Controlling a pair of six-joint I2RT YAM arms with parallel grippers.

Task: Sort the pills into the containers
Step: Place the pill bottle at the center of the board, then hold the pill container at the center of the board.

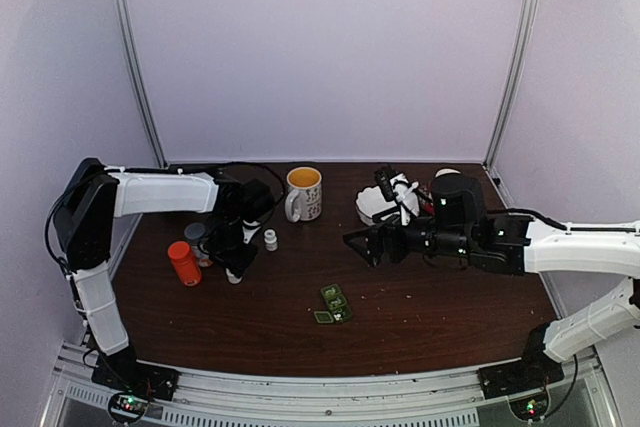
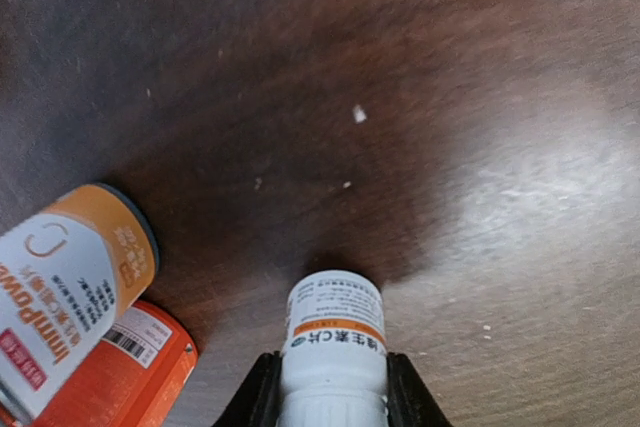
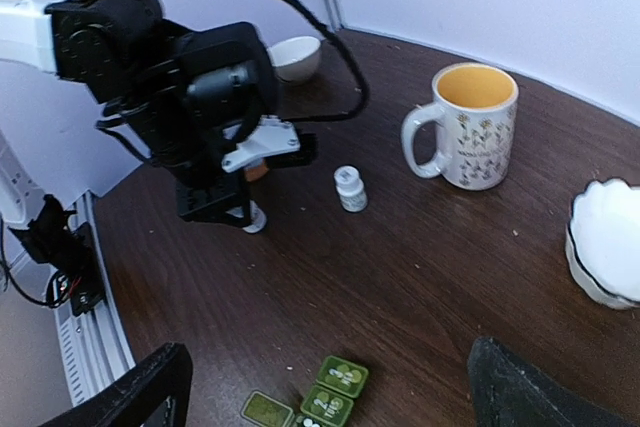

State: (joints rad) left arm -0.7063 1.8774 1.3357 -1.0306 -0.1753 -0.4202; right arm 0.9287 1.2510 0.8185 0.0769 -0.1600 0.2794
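Observation:
My left gripper (image 1: 238, 267) is shut on a small white pill bottle (image 2: 334, 332) with an orange band, holding it by the cap end just over the table; the bottle's base (image 3: 255, 219) shows under the fingers in the right wrist view. The dark-green pill box (image 1: 334, 304) lies at the table's middle front, one lid lying flat beside it; it shows at the bottom of the right wrist view (image 3: 335, 392). My right gripper (image 1: 362, 244) is open and empty, above and behind the box. No loose pills show.
An orange bottle (image 1: 184, 263) and an orange-and-white bottle (image 2: 70, 282) stand left of the held one. A small white bottle (image 3: 349, 188) stands near a yellow-lined mug (image 1: 304, 193). A white bowl (image 1: 385, 205) sits behind the right arm. White specks (image 2: 359, 114) dot the table.

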